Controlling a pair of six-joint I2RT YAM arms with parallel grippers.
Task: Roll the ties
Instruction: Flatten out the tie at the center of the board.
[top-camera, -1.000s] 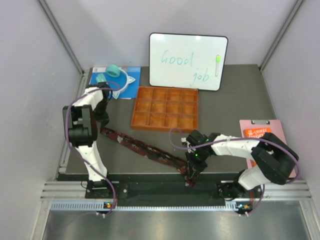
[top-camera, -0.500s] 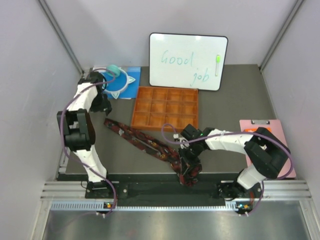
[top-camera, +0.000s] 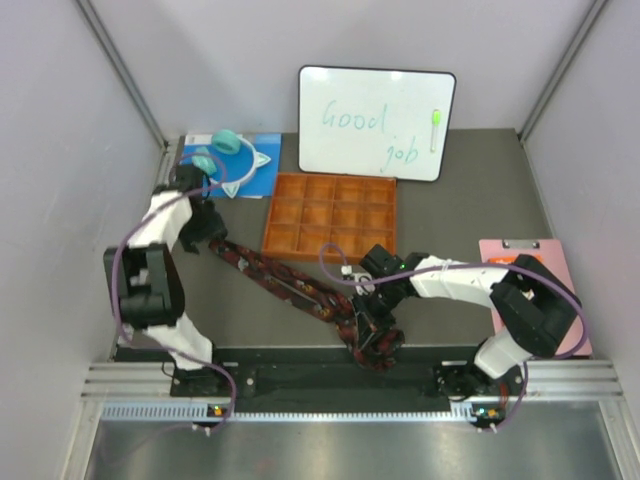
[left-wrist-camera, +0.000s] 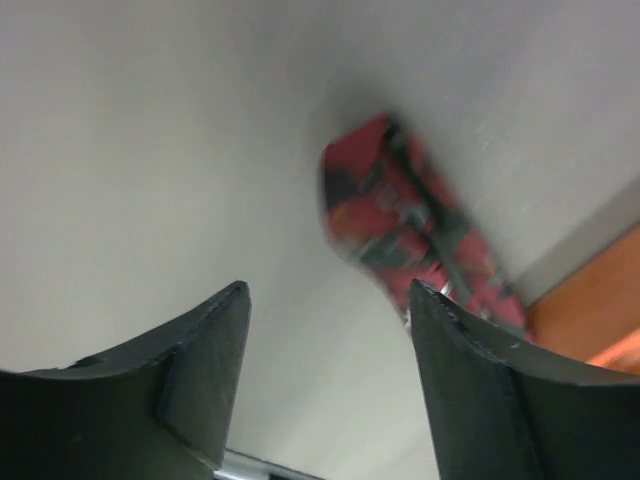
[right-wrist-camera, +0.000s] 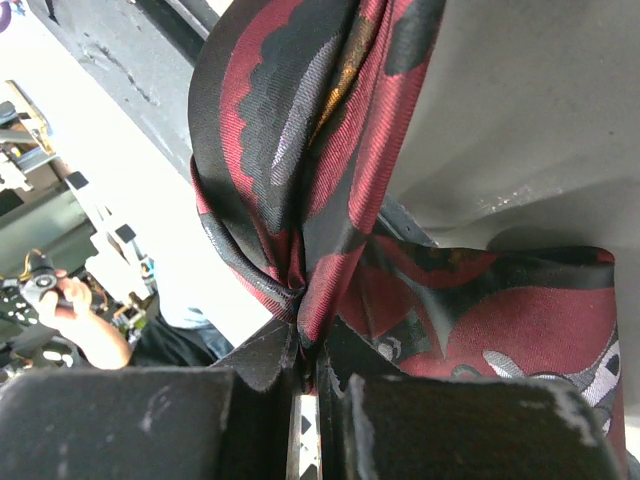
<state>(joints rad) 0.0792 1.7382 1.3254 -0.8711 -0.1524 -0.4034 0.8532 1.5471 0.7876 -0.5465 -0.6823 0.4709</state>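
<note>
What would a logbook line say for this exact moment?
right jaws: shut on tie near end | left jaws: open, empty, by far end | tie: mostly flat, diagonal on table, not rolled

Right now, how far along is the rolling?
Done: nothing; the orange compartment tray holds no coil. In hand: the right pincer is shut on a bunched end of the maroon-and-black fabric necktie. To do: the length lies unrolled; the left pincer hangs open by its far tip.

The left arm (top-camera: 165, 215) and right arm (top-camera: 455, 283) are white with black joints and purple cables (top-camera: 322, 262).
</note>
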